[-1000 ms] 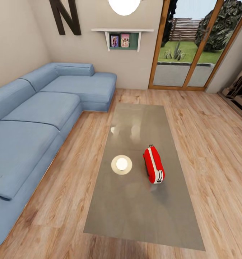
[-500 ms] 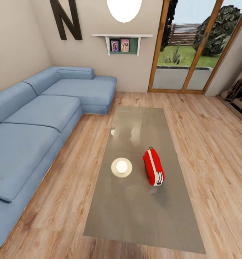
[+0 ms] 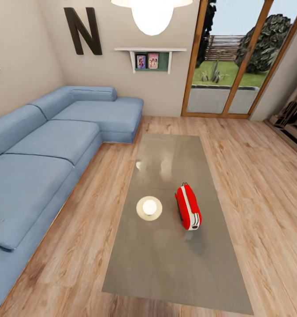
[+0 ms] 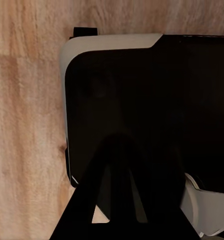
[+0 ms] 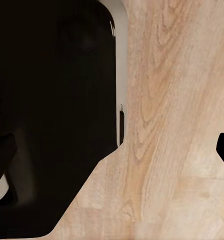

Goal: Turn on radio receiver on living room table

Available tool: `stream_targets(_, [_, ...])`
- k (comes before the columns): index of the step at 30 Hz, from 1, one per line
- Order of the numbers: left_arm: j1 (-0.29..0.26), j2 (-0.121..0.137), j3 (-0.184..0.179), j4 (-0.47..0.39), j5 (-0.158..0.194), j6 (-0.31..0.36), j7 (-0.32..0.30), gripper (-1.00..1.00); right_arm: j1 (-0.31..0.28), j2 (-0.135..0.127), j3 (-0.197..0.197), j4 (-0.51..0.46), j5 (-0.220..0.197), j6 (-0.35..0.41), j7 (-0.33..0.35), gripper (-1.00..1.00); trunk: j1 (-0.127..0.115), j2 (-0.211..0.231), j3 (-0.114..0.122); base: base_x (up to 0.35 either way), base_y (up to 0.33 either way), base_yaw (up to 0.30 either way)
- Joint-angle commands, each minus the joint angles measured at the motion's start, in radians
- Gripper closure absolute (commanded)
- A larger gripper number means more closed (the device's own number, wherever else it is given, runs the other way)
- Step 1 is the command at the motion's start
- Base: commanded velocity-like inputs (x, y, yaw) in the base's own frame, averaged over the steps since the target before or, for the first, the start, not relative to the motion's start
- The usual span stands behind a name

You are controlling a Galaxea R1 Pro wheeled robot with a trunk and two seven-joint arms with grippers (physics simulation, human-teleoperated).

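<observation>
On the table [image 3: 166, 259] sits the radio receiver [image 3: 188, 207]; either end effector's opening can't be told.

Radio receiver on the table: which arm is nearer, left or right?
Probably right. The radio receiver lies right of the middle of the table, on the right arm's side. Both wrist views face wood floor, so neither arm is at the table.

We count one red radio [image 3: 188, 213] on one table [image 3: 166, 264], one blue sofa [image 3: 42, 149], one big letter N [image 3: 83, 31] on the wall, one hanging lamp [image 3: 152, 15], one small shelf [image 3: 150, 55] with two pictures [image 3: 147, 61].
</observation>
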Motion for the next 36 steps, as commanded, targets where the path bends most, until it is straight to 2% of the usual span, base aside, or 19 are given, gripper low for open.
stream_targets(1, [0.0,0.0,0.0,0.0,0.0,0.0,0.0,1.0,0.0,0.0,0.0,0.0,0.0,0.0,0.0,-1.0,0.0,0.0,0.002,0.0,0.0,0.0])
stream_targets(36, [0.0,0.0,0.0,0.0,0.0,0.0,0.0,1.0,0.0,-0.002,-0.001,0.0,0.0,0.0,0.0,-1.0,0.0,0.0,0.059,0.0,0.0,0.0])
